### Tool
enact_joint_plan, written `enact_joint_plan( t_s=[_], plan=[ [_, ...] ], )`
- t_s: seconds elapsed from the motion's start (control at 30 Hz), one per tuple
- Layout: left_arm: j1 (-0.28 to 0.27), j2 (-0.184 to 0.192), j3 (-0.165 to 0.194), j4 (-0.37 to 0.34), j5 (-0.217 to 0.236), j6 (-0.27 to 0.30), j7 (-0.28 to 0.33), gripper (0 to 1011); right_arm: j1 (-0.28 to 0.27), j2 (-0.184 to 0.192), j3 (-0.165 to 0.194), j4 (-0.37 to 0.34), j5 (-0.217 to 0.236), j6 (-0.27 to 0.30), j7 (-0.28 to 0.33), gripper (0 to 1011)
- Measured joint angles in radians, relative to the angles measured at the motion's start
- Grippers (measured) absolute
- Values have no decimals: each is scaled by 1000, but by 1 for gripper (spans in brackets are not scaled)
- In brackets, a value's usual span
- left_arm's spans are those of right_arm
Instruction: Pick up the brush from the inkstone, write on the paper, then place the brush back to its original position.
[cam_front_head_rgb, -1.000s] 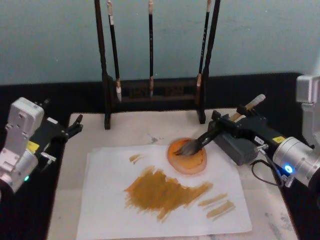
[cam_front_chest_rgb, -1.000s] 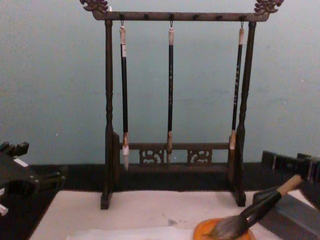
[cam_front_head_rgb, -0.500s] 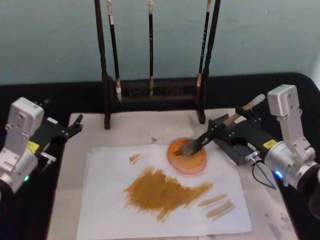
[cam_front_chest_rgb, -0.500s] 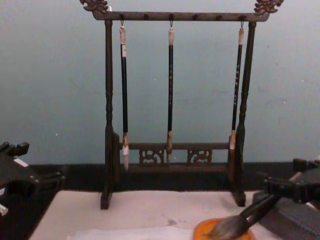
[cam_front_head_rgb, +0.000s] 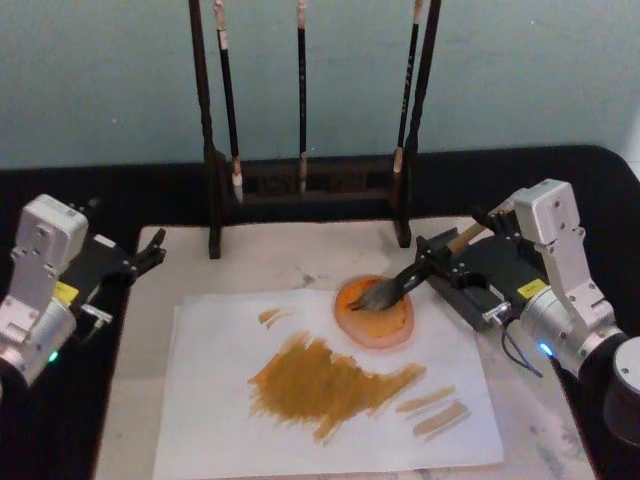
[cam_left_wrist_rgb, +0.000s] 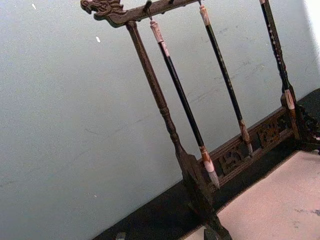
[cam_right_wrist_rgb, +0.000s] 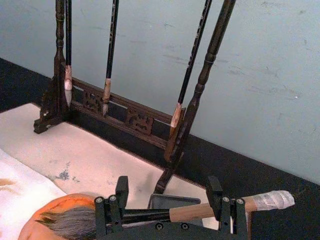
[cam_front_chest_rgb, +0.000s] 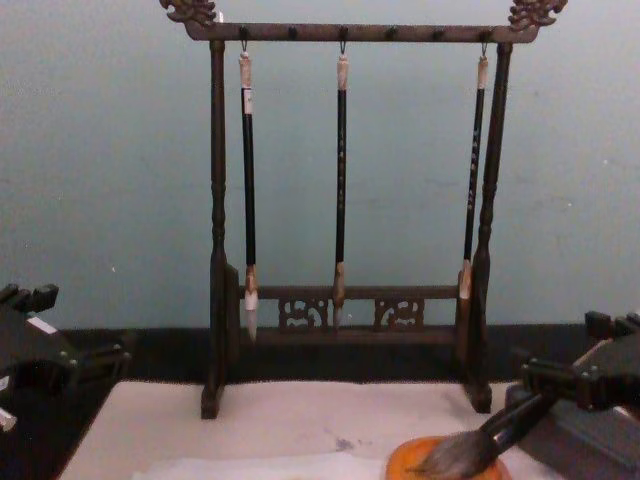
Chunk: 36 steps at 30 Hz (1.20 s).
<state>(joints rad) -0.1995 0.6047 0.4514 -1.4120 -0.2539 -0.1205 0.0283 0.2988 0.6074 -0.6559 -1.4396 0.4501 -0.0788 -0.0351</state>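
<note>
Item: brush (cam_front_head_rgb: 400, 285). Laid aslant at right of mat (cam_front_head_rgb: 280, 260), handle across the dark inkstone (cam_front_head_rgb: 470, 290), bristles in the orange dish (cam_front_head_rgb: 385, 325) at the far right edge of the paper (cam_front_head_rgb: 220, 400). Ochre strokes already across the sheet.

Item: right gripper (cam_front_head_rgb: 452, 232). Over the inkstone, jaws spread apart, standing either side along the handle without pinching it; plainest in the right wrist view (cam_right_wrist_rgb: 167, 192).

Change over the last second: right gripper turned over the handle and sank slightly; brush unmoved in the dish.

Reading: writing done, brush lying in the dish; right gripper likely coming in to grasp it.

Item: left gripper (cam_front_head_rgb: 150, 250). Parked at far left, off the mat, jaws parted, holding nothing.
</note>
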Motion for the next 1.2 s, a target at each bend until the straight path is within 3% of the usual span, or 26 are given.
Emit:
enact_joint_plan(
  t_s=[0.17, 1.2],
  plan=[
    [0, 0, 0, 0, 0, 0, 0, 1010, -2, -9, 5, 6, -16, -1, -2, 1000],
    [0, 0, 0, 0, 0, 0, 0, 1010, -2, -6, 4, 5, -13, -1, -1, 1000]
  ],
)
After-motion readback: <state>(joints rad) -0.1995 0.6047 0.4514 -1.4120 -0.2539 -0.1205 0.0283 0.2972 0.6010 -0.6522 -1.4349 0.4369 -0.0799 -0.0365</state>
